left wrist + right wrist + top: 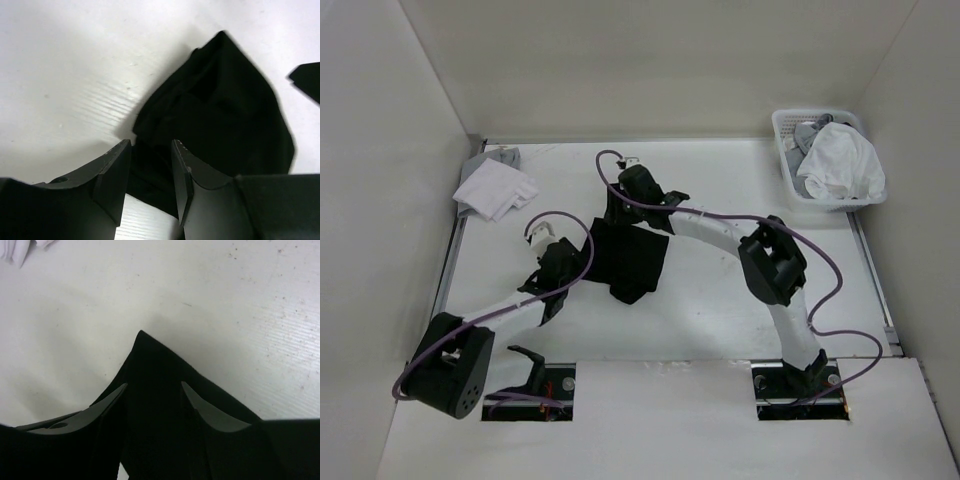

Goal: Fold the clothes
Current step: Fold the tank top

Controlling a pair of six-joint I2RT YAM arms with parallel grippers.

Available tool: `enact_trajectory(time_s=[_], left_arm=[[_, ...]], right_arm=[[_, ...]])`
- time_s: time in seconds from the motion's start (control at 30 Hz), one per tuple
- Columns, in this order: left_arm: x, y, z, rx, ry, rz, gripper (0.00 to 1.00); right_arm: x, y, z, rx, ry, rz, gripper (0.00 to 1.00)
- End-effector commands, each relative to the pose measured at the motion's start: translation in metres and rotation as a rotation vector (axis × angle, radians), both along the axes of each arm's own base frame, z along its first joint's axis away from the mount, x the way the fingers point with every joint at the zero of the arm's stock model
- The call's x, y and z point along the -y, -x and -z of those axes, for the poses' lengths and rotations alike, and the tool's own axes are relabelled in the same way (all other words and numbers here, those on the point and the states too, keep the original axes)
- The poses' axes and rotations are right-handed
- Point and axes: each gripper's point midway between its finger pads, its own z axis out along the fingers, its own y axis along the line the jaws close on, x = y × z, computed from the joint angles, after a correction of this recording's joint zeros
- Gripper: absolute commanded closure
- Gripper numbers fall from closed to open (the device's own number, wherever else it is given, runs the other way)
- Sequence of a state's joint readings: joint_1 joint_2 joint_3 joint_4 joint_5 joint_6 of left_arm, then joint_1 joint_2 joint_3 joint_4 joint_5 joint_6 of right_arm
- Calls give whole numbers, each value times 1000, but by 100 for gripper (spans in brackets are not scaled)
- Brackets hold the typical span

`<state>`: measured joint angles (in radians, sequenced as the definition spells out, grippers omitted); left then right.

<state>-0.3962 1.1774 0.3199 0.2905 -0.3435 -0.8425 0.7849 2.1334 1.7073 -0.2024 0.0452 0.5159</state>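
The clothes, a black T-shirt [632, 258], lie bunched into a compact dark shape mid-table. My left gripper [583, 260] is at the shirt's left edge. In the left wrist view its fingers [112, 170] stand apart, and the black fabric [220, 110] spreads beyond and under the gap at the left gripper [150, 146]. My right gripper [613, 215] is over the shirt's far left corner. In the right wrist view the right gripper [154, 384] is open above a pointed corner of the shirt [150, 355]. Neither gripper pinches any fabric.
A folded white cloth pile [495, 188] with a grey piece behind it lies at the back left; its edge shows as white cloth [15, 250]. A white basket [783, 150] holding white and grey garments [840, 165] stands at the back right. White walls enclose the table.
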Motion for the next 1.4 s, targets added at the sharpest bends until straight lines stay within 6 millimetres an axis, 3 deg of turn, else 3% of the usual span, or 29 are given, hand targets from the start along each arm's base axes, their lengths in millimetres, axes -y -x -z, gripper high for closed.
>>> enact_trajectory(time_s=[0.0,0.13,0.27,0.3,0.37,0.5,0.73,0.93,1.03,1.13,1.2,1.27,1.37], left_arm=[[6,-21,-17,64,8,12,65],[14,-26,-13,74,37,38,68],[14,-24,-9,65,55,42,80],[14,-23,-9,64,56,43,84],[13,-17,-11,68,64,45,89],[11,-1,-14,65,81,46,93],[1,30,-11,40,156,17,94],[-2,39,7,-18,178,-1,87],[-11,38,16,-38,183,-40,78],[-17,35,14,-29,191,-60,75],[-19,33,7,-5,197,-68,75],[-19,31,-5,31,205,-66,75],[-10,25,-33,93,206,-31,75]], right_arm=[[-6,-13,-4,17,6,-17,50],[-9,-18,7,7,38,-35,47],[-10,-23,19,-5,53,-39,47],[-9,-26,22,-9,55,-38,50],[-10,-27,26,-21,53,-41,67],[-8,-34,23,-12,41,-18,89],[-10,-47,12,13,-5,23,96],[-14,-52,22,-13,-13,37,97],[-18,-50,23,-18,-21,26,91],[-19,-49,17,-12,-35,21,68],[-17,-47,3,7,-48,18,54],[-12,-42,-14,27,-64,16,47],[0,-30,-39,65,-95,21,43]])
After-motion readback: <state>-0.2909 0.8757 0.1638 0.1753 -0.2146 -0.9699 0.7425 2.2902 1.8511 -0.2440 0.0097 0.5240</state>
